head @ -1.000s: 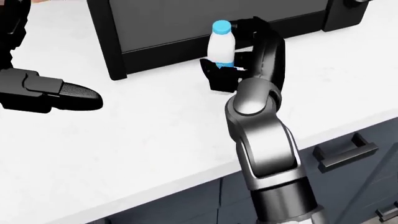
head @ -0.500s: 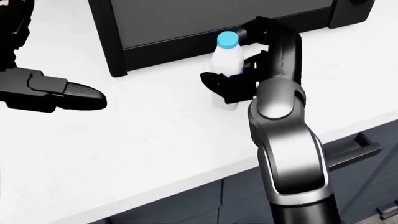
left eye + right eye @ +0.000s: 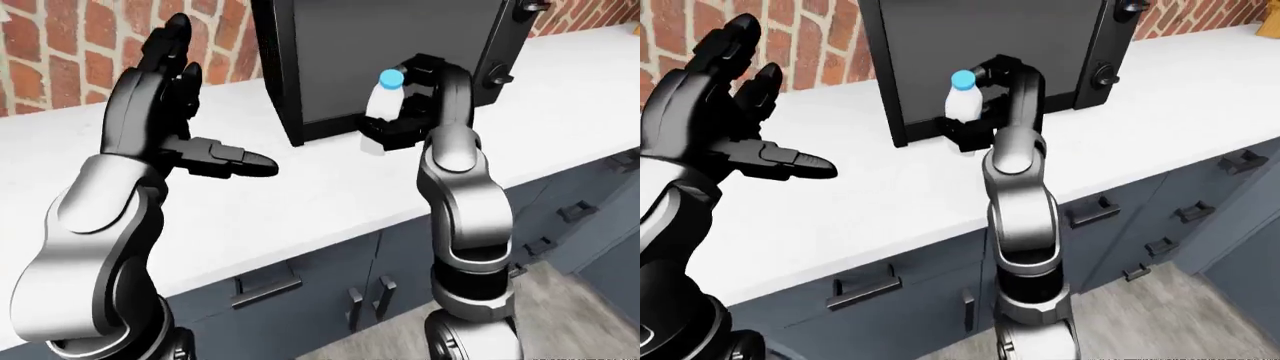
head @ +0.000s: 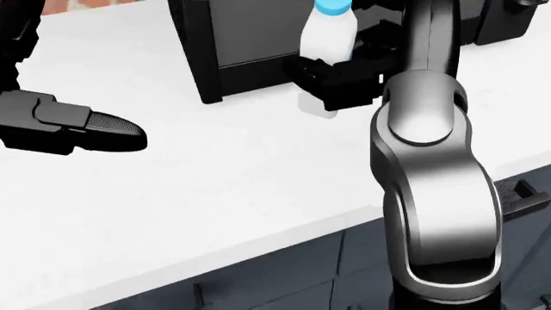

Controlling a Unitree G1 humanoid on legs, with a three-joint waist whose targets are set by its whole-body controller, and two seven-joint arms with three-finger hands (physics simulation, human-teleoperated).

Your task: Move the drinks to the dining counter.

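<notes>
A white drink bottle (image 4: 326,42) with a blue cap (image 3: 391,77) is upright just before the dark door of a black appliance (image 3: 390,45). My right hand (image 4: 344,76) is shut on its lower half, fingers wrapped from the right and below. The bottle's base (image 3: 372,146) hangs close over the white counter (image 4: 215,181); whether it touches, I cannot tell. My left hand (image 3: 205,105) is held open and raised over the counter at the left, holding nothing, well apart from the bottle.
The black appliance stands on the counter against a red brick wall (image 3: 60,45). Dark cabinet fronts with black handles (image 3: 862,289) run below the counter edge. A grey floor (image 3: 1200,315) shows at the bottom right.
The head view has shifted, so the appliance sits further right. My right forearm has come closer and the bottle in its grip sits higher in view. The left hand has barely moved.
</notes>
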